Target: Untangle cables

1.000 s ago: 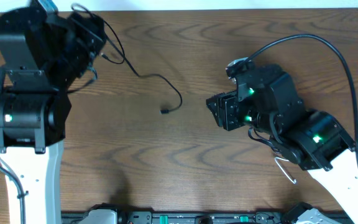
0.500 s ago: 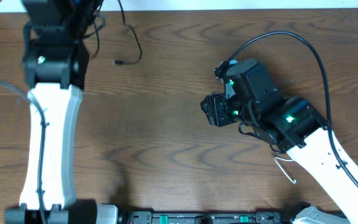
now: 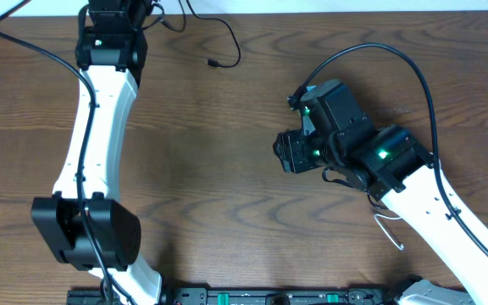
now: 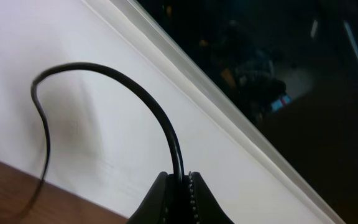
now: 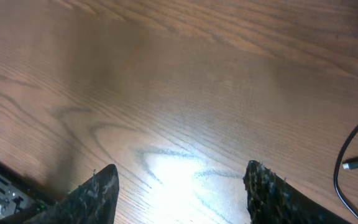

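Now your left fingers (image 4: pixel 157 202) pinch a black cable (image 4: pixel 166 126) at the far edge of the table (image 3: pixel 227 169), likely drawing it free; your right fingers (image 5: pixel 95 196) hang spread, empty, above bare wood.

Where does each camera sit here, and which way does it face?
Overhead: above the table, facing straight down; left arm and right arm show.
Left wrist: behind the left gripper, aimed past the table edge; shut fingers pinch a black cable.
Right wrist: behind the right gripper, looking down at the tabletop; open fingers show.
Shared: overhead and left wrist both show that black cable.
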### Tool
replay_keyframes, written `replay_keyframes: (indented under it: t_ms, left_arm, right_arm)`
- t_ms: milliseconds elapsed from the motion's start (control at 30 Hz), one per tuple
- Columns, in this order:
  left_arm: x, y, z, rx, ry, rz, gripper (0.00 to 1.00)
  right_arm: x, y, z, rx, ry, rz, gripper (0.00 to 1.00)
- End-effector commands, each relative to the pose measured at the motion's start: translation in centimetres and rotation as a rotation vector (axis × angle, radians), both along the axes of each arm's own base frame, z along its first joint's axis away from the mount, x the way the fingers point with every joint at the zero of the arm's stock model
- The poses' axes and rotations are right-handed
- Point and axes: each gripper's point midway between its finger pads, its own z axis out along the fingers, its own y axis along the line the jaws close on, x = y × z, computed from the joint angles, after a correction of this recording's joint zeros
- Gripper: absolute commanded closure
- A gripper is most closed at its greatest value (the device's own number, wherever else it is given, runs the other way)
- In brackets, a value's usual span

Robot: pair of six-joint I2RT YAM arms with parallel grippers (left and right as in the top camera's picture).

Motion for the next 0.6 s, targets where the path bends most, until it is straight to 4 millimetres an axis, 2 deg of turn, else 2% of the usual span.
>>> replay_keyframes:
  t_ms: [0,167,267,333,367,400,433,500,533,567]
  left_arm:
    - [1.3,4.0,-0.8,0.001,-0.004,0.070,0.93]
    - [2.9,11.6,-5.3,0.177,0.058,0.195,0.92]
    - [3.1,17.7,-8.4,0.299,0.122,0.313,0.92]
    - [2.6,22.0,-10.3,0.375,0.177,0.411,0.75]
    - [2.1,23.9,-11.1,0.410,0.205,0.454,0.71]
    - [1.5,26.2,-12.0,0.446,0.244,0.502,0.60]
    - [0.6,28.3,-13.1,0.467,0.288,0.544,0.41]
    - [-1.1,31.6,-14.8,0.487,0.370,0.603,0.30]
    - [-2.0,32.9,-15.5,0.483,0.406,0.624,0.17]
    - [-3.0,34.2,-16.2,0.476,0.442,0.638,0.16]
  right_arm:
    - [-0.3,0.1,-0.1,-0.001,0.013,0.022,0.39]
    - [-1.2,-0.1,-0.6,-0.011,0.058,0.034,0.39]
    - [-1.6,-0.4,-0.9,-0.026,0.079,0.034,0.40]
    - [-1.9,-0.6,-1.1,-0.033,0.092,0.031,0.39]
    - [-2.0,-0.7,-1.2,-0.036,0.097,0.031,0.39]
    - [-2.1,-0.7,-1.2,-0.039,0.100,0.030,0.39]
    - [-2.1,-0.8,-1.3,-0.041,0.104,0.030,0.39]
    - [-2.1,-0.8,-1.3,-0.041,0.104,0.031,0.39]
    - [-2.1,-0.8,-1.3,-0.041,0.103,0.030,0.38]
    - [-2.1,-0.8,-1.3,-0.041,0.103,0.030,0.38]
